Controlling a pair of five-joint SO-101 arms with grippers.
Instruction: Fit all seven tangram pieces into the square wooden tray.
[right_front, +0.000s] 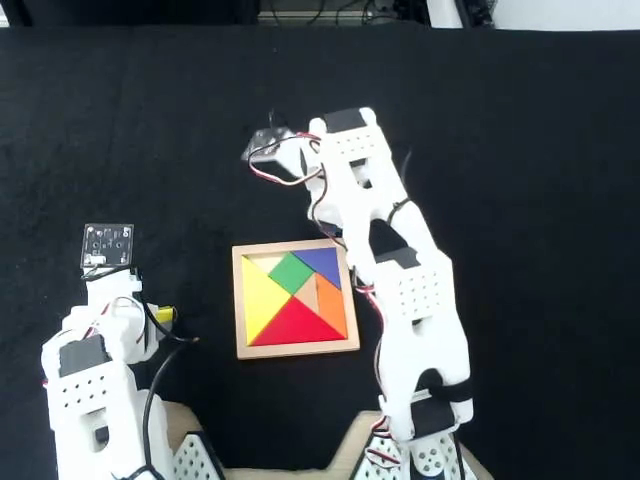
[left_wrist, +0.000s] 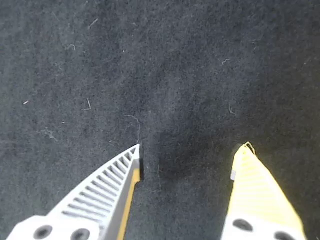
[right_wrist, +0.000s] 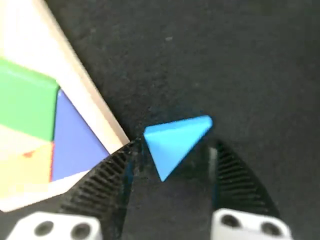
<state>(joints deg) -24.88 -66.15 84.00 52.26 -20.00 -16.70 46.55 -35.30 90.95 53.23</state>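
Note:
The square wooden tray (right_front: 297, 349) lies mid-table and holds a yellow triangle (right_front: 262, 297), a red triangle (right_front: 297, 325), a green square (right_front: 291, 271), a dark blue piece (right_front: 322, 264), an orange piece (right_front: 331, 296) and a tan piece (right_front: 309, 293). My right arm (right_front: 385, 220) hangs over the tray's right side. In its wrist view, my right gripper (right_wrist: 175, 147) is part open around a light blue triangle (right_wrist: 175, 140), just outside the tray's rim (right_wrist: 75, 75) beside the dark blue piece (right_wrist: 75, 140). My left gripper (left_wrist: 190, 150) is open over bare cloth.
Black cloth (right_front: 520, 150) covers the whole table. My left arm (right_front: 95, 350) stands at the near left, apart from the tray. Both arm bases sit at the front edge.

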